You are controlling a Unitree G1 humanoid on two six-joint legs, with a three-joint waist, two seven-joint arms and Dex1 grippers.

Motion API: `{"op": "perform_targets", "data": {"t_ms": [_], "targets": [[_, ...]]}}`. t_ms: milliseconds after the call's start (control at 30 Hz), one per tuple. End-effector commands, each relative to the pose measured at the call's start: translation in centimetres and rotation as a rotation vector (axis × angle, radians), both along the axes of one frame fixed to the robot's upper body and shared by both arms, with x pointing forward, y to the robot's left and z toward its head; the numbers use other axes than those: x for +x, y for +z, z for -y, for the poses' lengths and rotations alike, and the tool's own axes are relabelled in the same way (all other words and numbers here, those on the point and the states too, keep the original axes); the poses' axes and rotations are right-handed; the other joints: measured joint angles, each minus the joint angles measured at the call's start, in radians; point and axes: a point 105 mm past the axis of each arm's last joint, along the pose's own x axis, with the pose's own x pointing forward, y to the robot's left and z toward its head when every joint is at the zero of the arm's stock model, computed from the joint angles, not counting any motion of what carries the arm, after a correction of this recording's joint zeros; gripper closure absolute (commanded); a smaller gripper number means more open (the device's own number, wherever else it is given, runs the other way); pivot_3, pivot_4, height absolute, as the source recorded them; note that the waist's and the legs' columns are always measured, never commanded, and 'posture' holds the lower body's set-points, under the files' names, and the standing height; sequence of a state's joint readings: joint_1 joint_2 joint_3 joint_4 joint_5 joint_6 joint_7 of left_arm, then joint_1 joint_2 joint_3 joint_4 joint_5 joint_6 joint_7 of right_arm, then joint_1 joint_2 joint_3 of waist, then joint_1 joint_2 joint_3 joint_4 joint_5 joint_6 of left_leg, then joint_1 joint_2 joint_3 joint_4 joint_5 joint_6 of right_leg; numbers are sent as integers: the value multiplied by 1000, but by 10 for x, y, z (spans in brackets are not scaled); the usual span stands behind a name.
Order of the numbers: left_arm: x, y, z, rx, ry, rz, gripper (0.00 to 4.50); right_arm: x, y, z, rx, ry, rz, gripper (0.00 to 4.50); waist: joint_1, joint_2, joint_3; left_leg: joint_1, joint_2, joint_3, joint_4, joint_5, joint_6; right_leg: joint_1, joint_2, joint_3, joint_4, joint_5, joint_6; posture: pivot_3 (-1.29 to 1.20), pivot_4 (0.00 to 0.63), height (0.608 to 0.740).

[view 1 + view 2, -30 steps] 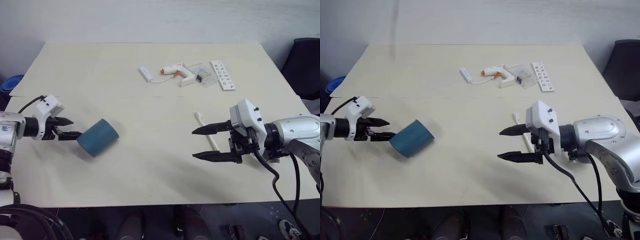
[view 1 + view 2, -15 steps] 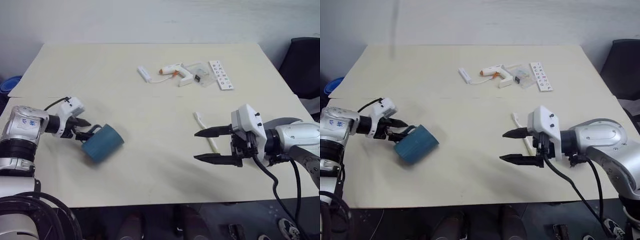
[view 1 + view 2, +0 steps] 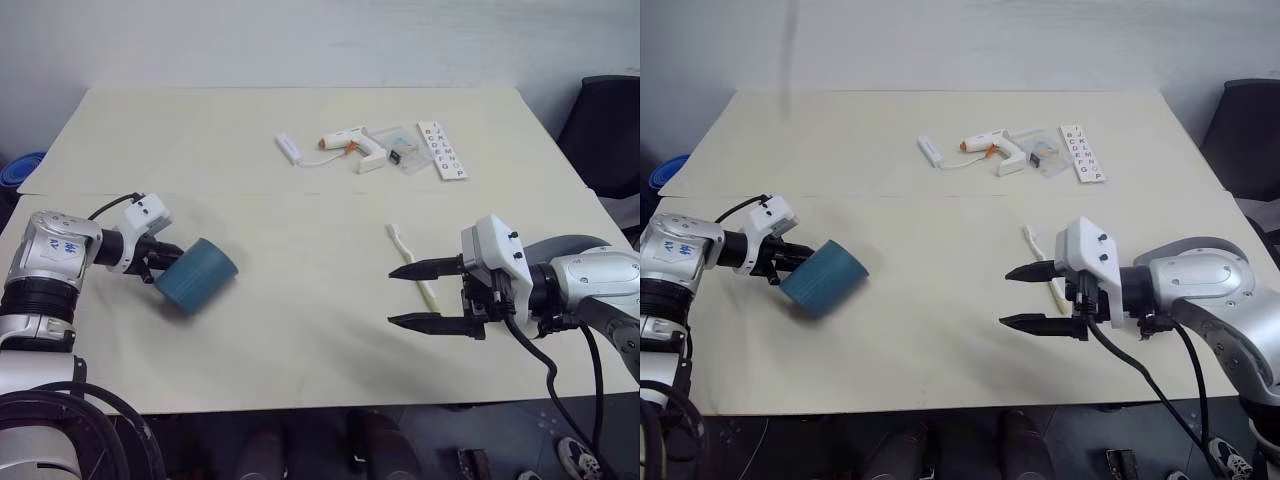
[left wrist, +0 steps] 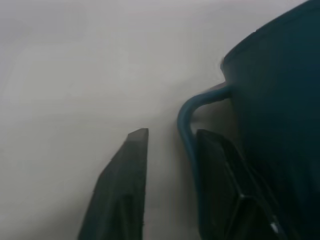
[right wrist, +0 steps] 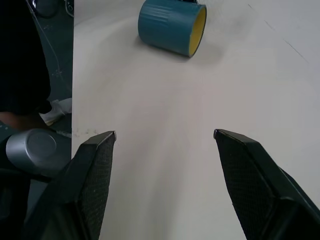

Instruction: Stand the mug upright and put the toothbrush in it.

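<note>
- mug (image 3: 196,274) on its side, left gripper (image 4: 170,145) fingers narrowed astride its handle, grip unclear
- toothbrush (image 3: 412,264) lower end hidden behind right gripper (image 3: 414,294), fingers spread wide, empty

Mug (image 3: 195,275) on its side, table (image 3: 300,350) left, at my left gripper (image 3: 160,262); toothbrush (image 3: 412,268) lies right, just behind my right gripper (image 3: 410,296); glue gun (image 3: 352,145) far back.

Matt teal mug (image 3: 195,275) with faintly ribbed sides lies on a smooth, pale matt table (image 3: 300,330).
</note>
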State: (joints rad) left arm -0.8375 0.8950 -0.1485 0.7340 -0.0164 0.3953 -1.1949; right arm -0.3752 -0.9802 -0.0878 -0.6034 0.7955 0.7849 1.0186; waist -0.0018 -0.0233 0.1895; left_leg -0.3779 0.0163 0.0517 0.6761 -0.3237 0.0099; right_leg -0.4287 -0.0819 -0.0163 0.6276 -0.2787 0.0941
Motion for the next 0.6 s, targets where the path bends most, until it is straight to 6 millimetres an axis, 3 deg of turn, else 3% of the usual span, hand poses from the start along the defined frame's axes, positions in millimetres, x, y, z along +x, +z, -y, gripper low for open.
{"op": "perform_targets", "data": {"t_ms": [33, 100, 333, 500, 600], "targets": [[-4, 15, 12, -57, -59, 55, 4143, -3, 6, -2, -4, 11, 51, 1207, 0, 0, 0, 0, 0, 0, 0, 0, 0, 0, -1, 0, 0, 0, 0, 0, 150, 740], [-7, 22, 23, -112, -95, 77, 4475, -1, 7, -2, 13, -5, 60, 1207, 0, 0, 0, 0, 1, 0, 0, 0, 0, 0, -4, 0, 0, 0, 0, 0, 150, 740], [-6, 66, 67, -320, -188, 357, 4498, 10, 17, 2, 76, -90, 88, 1207, 1, 0, 0, -1, 1, -2, 2, 0, -1, 0, -5, 1, 0, 0, 0, 0, 150, 740], [0, 83, 98, -421, -161, 572, 4498, 20, 19, 11, 83, -168, 117, 1207, 3, 0, 0, -8, -1, -8, 6, 0, -1, 0, -7, 1, 0, 1, 2, 0, 150, 740], [13, 95, 108, -529, 0, 754, 4498, 24, 17, 16, 86, -203, 120, 1207, 5, 0, 0, -9, -2, -9, 6, 0, -1, -1, -7, 0, 0, 1, 2, 0, 150, 740]]}}
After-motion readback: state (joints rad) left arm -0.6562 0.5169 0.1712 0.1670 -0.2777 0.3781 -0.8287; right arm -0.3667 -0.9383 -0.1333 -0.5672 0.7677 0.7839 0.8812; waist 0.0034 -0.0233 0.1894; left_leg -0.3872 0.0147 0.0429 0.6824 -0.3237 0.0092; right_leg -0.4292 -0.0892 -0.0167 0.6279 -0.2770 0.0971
